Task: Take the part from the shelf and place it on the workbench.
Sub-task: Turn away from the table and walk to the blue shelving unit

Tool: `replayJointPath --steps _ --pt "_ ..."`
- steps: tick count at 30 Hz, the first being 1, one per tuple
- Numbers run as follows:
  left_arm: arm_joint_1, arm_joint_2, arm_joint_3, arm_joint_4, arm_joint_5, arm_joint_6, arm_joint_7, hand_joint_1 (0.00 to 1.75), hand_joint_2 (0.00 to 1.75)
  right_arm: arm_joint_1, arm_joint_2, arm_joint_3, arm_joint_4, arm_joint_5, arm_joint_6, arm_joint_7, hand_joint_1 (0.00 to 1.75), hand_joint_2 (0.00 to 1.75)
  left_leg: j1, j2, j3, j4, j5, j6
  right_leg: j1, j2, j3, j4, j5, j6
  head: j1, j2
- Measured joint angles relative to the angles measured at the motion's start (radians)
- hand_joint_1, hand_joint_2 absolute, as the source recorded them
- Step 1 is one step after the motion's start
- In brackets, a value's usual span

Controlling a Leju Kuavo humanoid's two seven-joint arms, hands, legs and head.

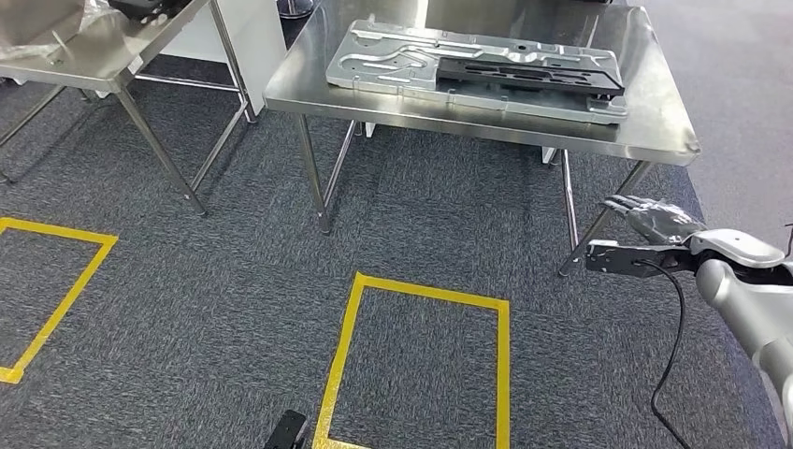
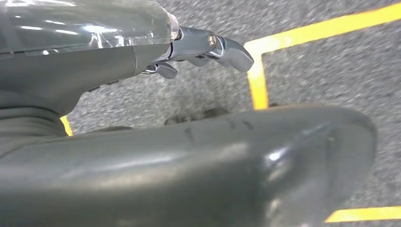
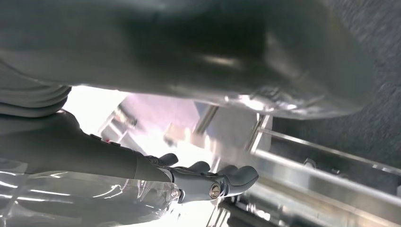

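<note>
Lying flat on workbench (image 1: 655,131): part (image 1: 477,67) | right robot hand (image 1: 655,220) empty, fingers apart | left robot hand (image 2: 208,49) empty, fingers apart

no legible txt, no labels, no nos, no signs

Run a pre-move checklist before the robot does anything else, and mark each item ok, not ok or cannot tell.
1. Part on workbench: the grey metal part lies flat on the steel workbench. Ok.
2. Part inside the edges: no overhang visible. Ok.
3. Right hand free: fingers spread, holding nothing, below the table's edge. Ok.
4. Left hand free: nothing seen in the fingers over the carpet. Ok.
5. Path ahead: carpet with yellow floor marking, no obstacle seen. Ok.
6. Shelf state: cannot tell.
</note>
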Motion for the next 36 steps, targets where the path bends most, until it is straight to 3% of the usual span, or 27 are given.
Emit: replayJointPath --steps 1,2,3,5,7,9,10,12,14,15,16,17,19,21,22,26,31,36 --pt "0.001 0.0 0.0 0.0 0.0 0.003 0.0 0.0 0.0 0.009 0.001 -0.006 0.001 -0.005 -0.01 -0.002 0.0 0.0 0.0 0.0 -0.019 0.003 0.012 -0.002 -0.001 0.0 0.01 0.022 0.014 0.002 0.0 0.0" --pt "0.003 0.0 0.0 0.0 -0.001 0.006 -0.001 0.0 0.0 0.014 0.002 -0.012 0.002 -0.013 -0.022 -0.002 0.0 0.0 0.0 0.0 -0.037 0.008 0.023 -0.004 -0.003 0.0 0.036 0.01 0.041 0.002 0.0 0.0" --pt "0.003 0.0 0.001 0.0 -0.001 0.008 -0.003 0.0 0.0 0.016 0.003 -0.02 0.002 -0.025 -0.036 -0.002 0.0 0.0 0.0 0.0 -0.055 0.013 0.032 -0.008 -0.004 0.0 0.081 -0.035 0.063 0.002 0.0 0.0" --pt "0.003 0.0 0.002 0.0 0.001 0.011 -0.008 0.0 0.0 0.015 0.006 -0.047 0.002 -0.072 -0.05 -0.003 0.0 0.0 -0.003 0.0 -0.082 0.027 0.048 -0.016 -0.002 0.002 0.192 -0.174 0.053 -0.005 -0.001 0.0" --pt "0.002 0.0 0.005 0.0 0.004 0.009 -0.011 0.0 0.0 0.02 0.006 -0.085 0.001 -0.137 -0.034 -0.015 0.0 0.0 -0.005 -0.001 -0.093 0.031 0.065 -0.026 0.003 0.003 0.248 -0.261 0.022 -0.018 -0.001 0.0" --pt "0.003 0.0 0.013 0.0 0.008 0.002 -0.012 0.0 0.0 0.031 0.004 -0.121 0.0 -0.189 -0.009 -0.033 0.0 0.0 -0.003 -0.002 -0.098 0.028 0.075 -0.037 0.003 0.0 0.242 -0.274 0.03 -0.036 -0.001 0.0" --pt "0.004 0.0 0.017 0.0 0.012 -0.005 -0.014 0.0 0.0 0.038 0.004 -0.136 -0.002 -0.216 0.004 -0.045 0.0 0.0 -0.002 -0.002 -0.105 0.037 0.061 -0.043 0.002 -0.002 0.235 -0.275 0.038 -0.046 -0.001 0.0" --pt "0.005 0.0 0.025 0.0 0.021 -0.019 -0.02 0.0 0.0 0.063 -0.002 -0.175 -0.014 -0.298 0.039 -0.078 0.0 0.0 0.002 -0.002 -0.134 0.111 -0.015 -0.054 -0.001 -0.005 0.218 -0.277 0.058 -0.059 -0.002 0.0" --pt "0.003 0.0 0.029 0.0 0.024 -0.025 -0.023 0.0 0.0 0.104 -0.012 -0.221 -0.035 -0.386 0.075 -0.112 0.0 0.0 0.004 -0.002 -0.173 0.247 -0.102 -0.061 0.0 -0.006 0.196 -0.277 0.076 -0.061 -0.002 0.0" --pt "0.002 0.0 0.031 0.0 0.023 -0.024 -0.023 0.0 0.0 0.126 -0.016 -0.242 -0.045 -0.416 0.088 -0.122 0.0 0.0 0.005 -0.002 -0.183 0.303 -0.12 -0.063 0.001 -0.006 0.186 -0.276 0.085 -0.061 -0.002 0.0" --pt "0.002 0.0 0.033 0.0 0.022 -0.024 -0.024 0.0 0.0 0.146 -0.02 -0.258 -0.053 -0.433 0.096 -0.128 0.0 0.0 0.006 -0.002 -0.177 0.329 -0.118 -0.063 0.003 -0.006 0.175 -0.275 0.093 -0.06 -0.002 0.0" --pt "0.002 0.0 0.034 0.0 0.022 -0.024 -0.024 0.0 0.0 0.162 -0.023 -0.272 -0.061 -0.442 0.101 -0.131 0.0 0.0 0.006 -0.002 -0.152 0.314 -0.102 -0.061 0.004 -0.005 0.166 -0.275 0.1 -0.059 -0.002 0.0" --pt "0.0 0.0 0.038 0.0 0.023 -0.024 -0.024 0.0 0.0 0.183 -0.03 -0.294 -0.076 -0.447 0.104 -0.133 0.0 0.0 0.003 -0.003 -0.048 0.18 -0.067 -0.048 0.006 -0.003 0.154 -0.274 0.112 -0.056 -0.002 0.0" --pt "-0.003 0.001 0.042 0.0 0.022 -0.024 -0.023 0.0 0.0 0.191 -0.036 -0.311 -0.09 -0.446 0.1 -0.13 0.0 0.0 -0.002 -0.002 0.041 0.049 -0.062 -0.034 0.008 -0.003 0.148 -0.274 0.121 -0.048 -0.002 0.0" --pt "-0.005 0.001 0.043 0.0 0.022 -0.023 -0.023 0.0 0.0 0.194 -0.038 -0.317 -0.096 -0.443 0.095 -0.126 0.0 0.0 -0.004 -0.001 0.06 0.019 -0.065 -0.03 0.009 -0.002 0.146 -0.273 0.125 -0.043 -0.002 0.0" --pt "-0.007 0.001 0.043 0.0 0.013 -0.019 -0.013 0.0 0.0 0.208 -0.053 -0.329 -0.124 -0.421 0.054 -0.11 0.0 0.0 -0.007 -0.002 0.055 0.005 -0.058 -0.029 0.009 -0.002 0.14 -0.273 0.133 -0.039 -0.001 0.0" --pt "-0.006 0.001 0.047 0.0 0.008 -0.01 -0.001 0.0 0.0 0.195 -0.068 -0.329 -0.135 -0.345 0.014 -0.083 0.0 0.0 -0.011 -0.002 0.041 0.01 -0.049 -0.017 0.004 -0.002 0.132 -0.279 0.149 -0.026 -0.001 0.0" --pt "-0.002 0.001 0.05 0.0 0.008 0.001 -0.003 0.0 0.0 0.178 -0.064 -0.312 -0.125 -0.251 -0.083 -0.061 0.0 0.0 -0.018 -0.003 0.029 0.019 -0.045 -0.008 -0.002 -0.005 0.128 -0.286 0.16 -0.011 -0.002 0.0"
